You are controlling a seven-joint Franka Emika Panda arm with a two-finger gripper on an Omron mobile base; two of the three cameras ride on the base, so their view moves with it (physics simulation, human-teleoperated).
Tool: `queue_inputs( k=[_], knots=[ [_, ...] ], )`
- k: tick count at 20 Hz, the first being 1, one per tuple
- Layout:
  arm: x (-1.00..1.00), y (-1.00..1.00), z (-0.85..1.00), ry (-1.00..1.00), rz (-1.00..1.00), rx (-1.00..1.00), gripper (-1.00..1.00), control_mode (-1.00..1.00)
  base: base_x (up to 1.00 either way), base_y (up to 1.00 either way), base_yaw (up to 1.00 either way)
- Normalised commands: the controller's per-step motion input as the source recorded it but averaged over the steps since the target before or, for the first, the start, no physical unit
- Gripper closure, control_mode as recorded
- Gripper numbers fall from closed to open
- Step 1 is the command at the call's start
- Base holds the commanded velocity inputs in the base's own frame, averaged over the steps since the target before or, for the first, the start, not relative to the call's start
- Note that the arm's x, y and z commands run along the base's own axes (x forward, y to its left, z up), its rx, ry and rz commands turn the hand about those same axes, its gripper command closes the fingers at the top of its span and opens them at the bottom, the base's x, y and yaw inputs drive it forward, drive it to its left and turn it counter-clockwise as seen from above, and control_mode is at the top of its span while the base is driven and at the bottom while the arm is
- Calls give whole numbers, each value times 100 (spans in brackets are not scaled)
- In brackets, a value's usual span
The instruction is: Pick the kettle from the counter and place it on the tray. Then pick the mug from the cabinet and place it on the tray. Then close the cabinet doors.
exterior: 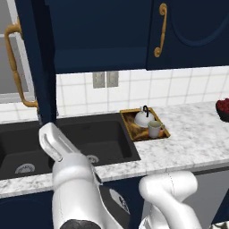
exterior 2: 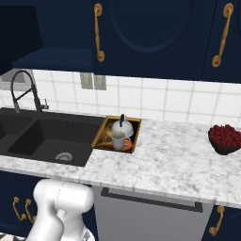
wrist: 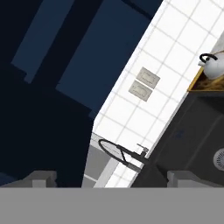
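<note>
Kettle (exterior: 144,118) and mug (exterior: 154,129) stood together on the tray (exterior: 129,124), centre-right of the left base view, on the marbled counter (exterior: 197,134) beside the black sink (exterior: 67,143). One cabinet door (exterior: 31,58) stood open at upper left. Gripper (wrist: 107,178), at the hand view's bottom edge, was spread wide, pinching nothing.

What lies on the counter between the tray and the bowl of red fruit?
Nothing: in the right base view the counter is bare marble between the tray and the bowl of red fruit.
</note>
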Motion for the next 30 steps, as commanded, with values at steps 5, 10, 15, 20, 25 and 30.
queue_inputs(
  k=[5, 10, 15, 20, 25, 30],
  knots=[
    [-26, 39, 0, -13, -7, 3, -100, -100, 0, 0, 0],
    [-22, 49, 0, -10, -7, 1, -100, -100, 0, 0, 0],
    [7, 77, -19, -1, -12, 1, -100, -100, 0, 0, 0],
    [28, 82, -19, -1, -16, 5, -100, -100, 0, 0, 0],
    [57, 59, 0, -1, -16, 16, -100, -100, 0, 0, 0],
    [72, 21, 1, 0, -10, 8, -100, -100, 0, 0, 0]
  ],
)
